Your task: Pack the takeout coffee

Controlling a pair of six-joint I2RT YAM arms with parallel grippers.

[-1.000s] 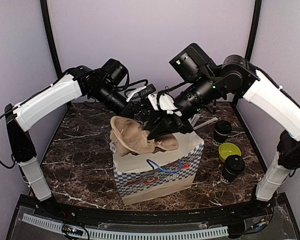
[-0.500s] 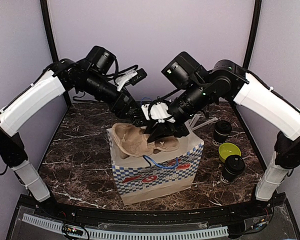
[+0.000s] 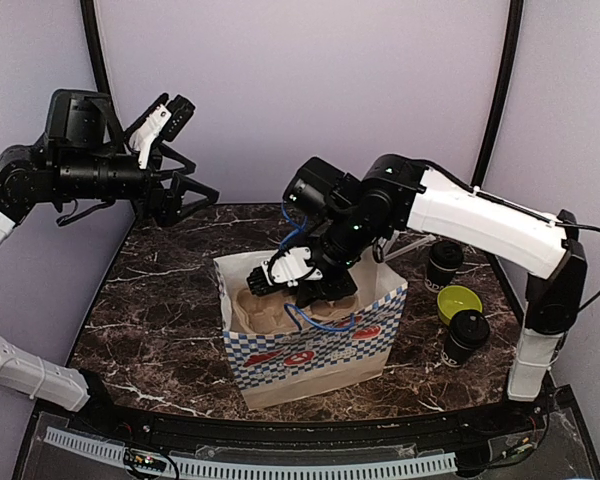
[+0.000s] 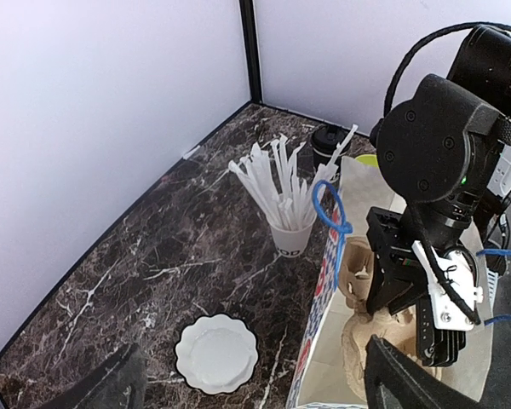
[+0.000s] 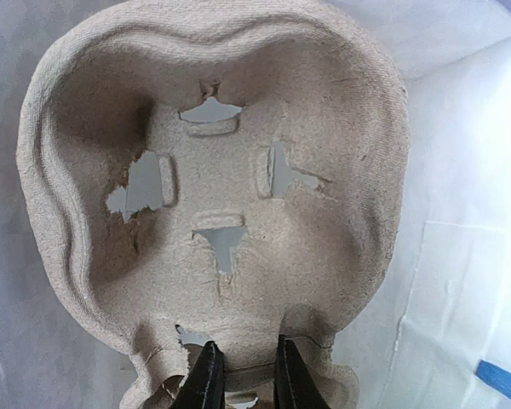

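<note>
Two black lidded takeout coffee cups (image 3: 445, 264) (image 3: 467, 337) stand on the table to the right of the checkered paper bag (image 3: 315, 345); one cup (image 4: 328, 141) also shows behind the bag in the left wrist view. My right gripper (image 3: 302, 283) (image 5: 245, 375) reaches down into the bag, shut on the middle of a brown pulp cup carrier (image 5: 213, 187) (image 3: 255, 310) that sits inside it. My left gripper (image 3: 192, 155) (image 4: 255, 396) hangs high at the far left, open and holding nothing.
A lime-green bowl (image 3: 458, 300) lies between the two cups. A white cup of straws (image 4: 291, 228) and a small white scalloped dish (image 4: 215, 354) stand behind the bag. The bag's blue handles (image 3: 325, 325) (image 4: 332, 217) stick up. Walls enclose the back and sides.
My left gripper opened, let go of the carrier and pulled back up and to the left. My right gripper lowered the carrier into the bag.
</note>
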